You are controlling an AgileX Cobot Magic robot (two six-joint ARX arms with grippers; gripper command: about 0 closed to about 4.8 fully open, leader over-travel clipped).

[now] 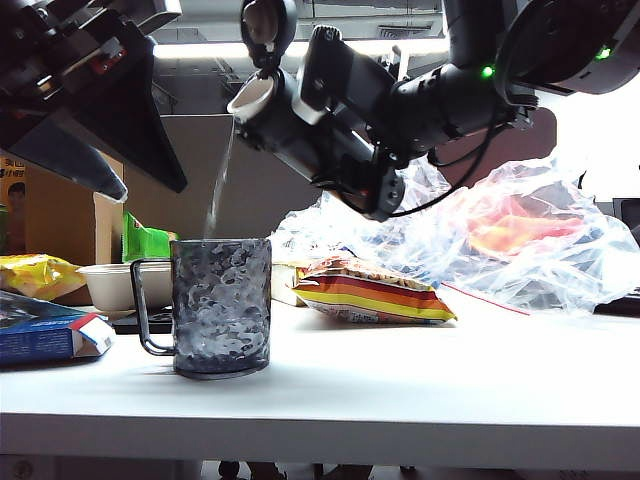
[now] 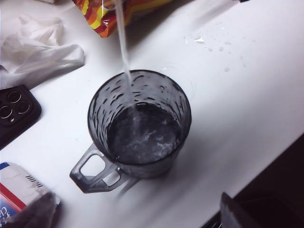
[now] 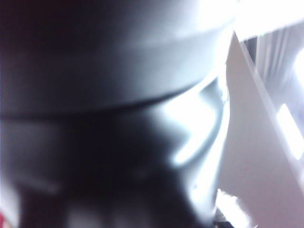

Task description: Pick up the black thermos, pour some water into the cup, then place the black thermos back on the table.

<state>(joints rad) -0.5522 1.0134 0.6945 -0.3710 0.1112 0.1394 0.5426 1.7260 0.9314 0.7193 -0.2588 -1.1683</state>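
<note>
Cup below right end effector (gripping black thermos).

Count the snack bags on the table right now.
2. A striped red-yellow bag lies right of the cup, in front of the clear plastic bag; a yellow bag sits at the far left. Clutter may hide others.

Place: probably an office or lab test bench.
Evidence: white table; behind it, ceiling strip lights, cardboard box, snack bag, crumpled plastic wrap.
</note>
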